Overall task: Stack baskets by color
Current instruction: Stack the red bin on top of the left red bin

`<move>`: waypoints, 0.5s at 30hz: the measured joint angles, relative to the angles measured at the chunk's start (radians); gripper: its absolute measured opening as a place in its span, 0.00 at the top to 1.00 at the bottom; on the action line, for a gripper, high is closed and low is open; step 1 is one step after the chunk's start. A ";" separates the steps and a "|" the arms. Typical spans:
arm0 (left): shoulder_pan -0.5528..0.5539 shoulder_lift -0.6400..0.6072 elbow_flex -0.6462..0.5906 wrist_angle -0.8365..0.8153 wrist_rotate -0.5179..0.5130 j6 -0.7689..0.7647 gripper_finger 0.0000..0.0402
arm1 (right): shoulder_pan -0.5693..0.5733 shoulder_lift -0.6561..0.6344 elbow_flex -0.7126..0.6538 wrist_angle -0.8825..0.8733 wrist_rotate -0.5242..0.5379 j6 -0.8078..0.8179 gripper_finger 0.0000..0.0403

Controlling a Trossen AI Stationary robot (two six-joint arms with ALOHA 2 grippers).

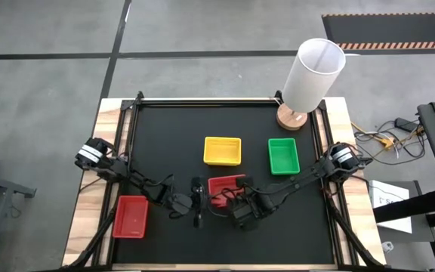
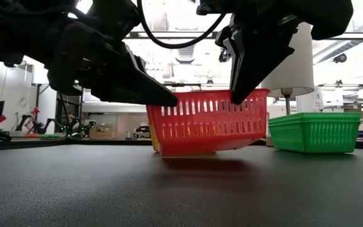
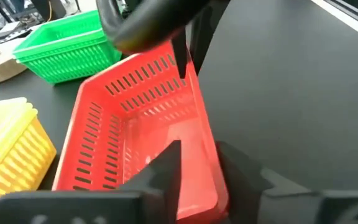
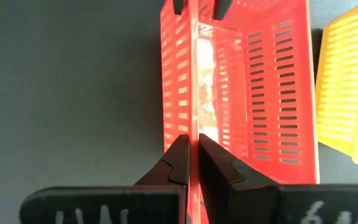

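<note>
A red basket (image 1: 225, 183) sits tilted at the table's middle, near the front. My right gripper (image 4: 193, 146) is shut on its near long wall. My left gripper (image 3: 204, 155) is open at that wall's left end, one finger inside the basket and one outside; the left wrist view shows a gap on each side of the wall. A second red basket (image 1: 131, 216) lies flat at the near left. A yellow basket (image 1: 223, 150) and a green basket (image 1: 283, 155) stand farther back on their bottoms. My right gripper pinches the rim of the red basket's near long wall (image 4: 194, 127) between its two fingers, one inside and one outside. The fingers slant down from above, in line with the wall. The basket hangs tilted, right end (image 2: 260, 129) raised, lower left corner (image 2: 161, 151) at the table.
A tall white cylinder on a wooden base (image 1: 308, 75) stands at the far right corner. The black mat (image 1: 278, 234) is bare along the near edge and at the far left. Wooden borders and black rails frame the mat.
</note>
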 joint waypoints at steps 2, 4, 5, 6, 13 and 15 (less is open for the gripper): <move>0.000 0.000 0.000 0.000 0.005 0.001 0.86 | 0.000 0.000 0.000 0.000 0.001 0.000 0.97; 0.000 0.000 0.000 -0.001 0.018 0.001 0.92 | 0.000 0.000 0.000 0.003 0.002 0.000 0.97; 0.000 0.000 0.000 -0.001 0.023 0.001 0.96 | 0.000 0.000 0.000 0.004 0.001 0.001 0.97; 0.001 0.000 0.000 -0.003 0.024 0.000 0.98 | 0.000 0.000 0.000 0.006 0.000 0.002 0.97; 0.001 0.000 0.007 -0.008 0.028 0.000 0.99 | 0.002 0.000 0.000 0.011 0.000 -0.002 0.81; 0.000 0.000 0.010 -0.007 0.029 0.000 1.00 | 0.002 -0.001 0.000 0.010 0.001 -0.015 0.74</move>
